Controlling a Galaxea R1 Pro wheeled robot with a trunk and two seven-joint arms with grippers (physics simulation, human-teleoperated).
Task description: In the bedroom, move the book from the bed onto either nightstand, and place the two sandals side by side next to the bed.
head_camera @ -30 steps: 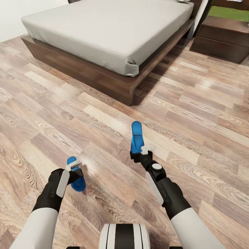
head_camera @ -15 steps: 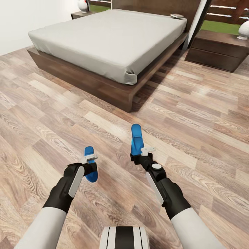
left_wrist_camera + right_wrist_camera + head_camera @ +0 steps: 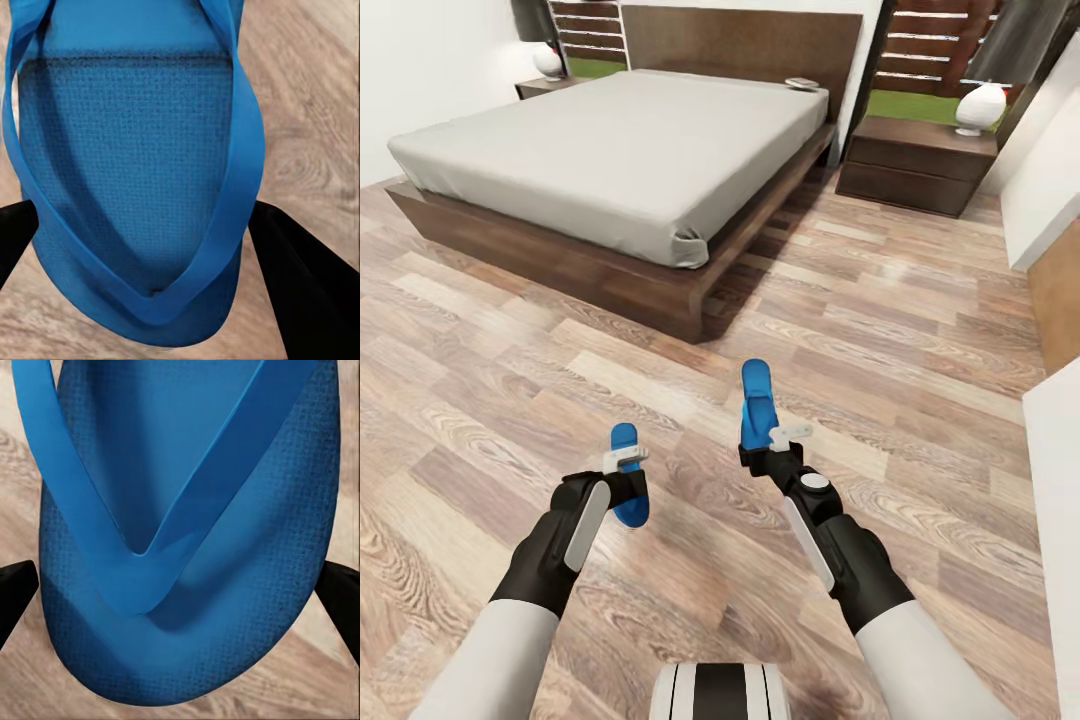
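Both arms reach forward over the wood floor, each carrying a bright blue sandal. My left gripper (image 3: 625,461) is shut on one sandal (image 3: 628,490), whose sole and strap (image 3: 135,172) lie between the dark fingers (image 3: 304,285). My right gripper (image 3: 786,437) is shut on the other sandal (image 3: 756,398), seen close up (image 3: 187,547). The bed (image 3: 610,150) stands ahead to the left. The book (image 3: 801,83) lies on the mattress by the headboard's right end. A nightstand (image 3: 916,160) sits right of the bed, another nightstand (image 3: 545,88) at its far left.
White lamps stand on the right nightstand (image 3: 980,108) and the left one (image 3: 547,62). A white wall corner (image 3: 1045,190) juts in at the right. Open plank floor (image 3: 880,300) stretches between me and the bed's foot corner (image 3: 695,300).
The head view has risen and turned, bringing the headboard, book and both nightstands into sight. My left gripper has carried its sandal forward and to the right; the right arm has held still.
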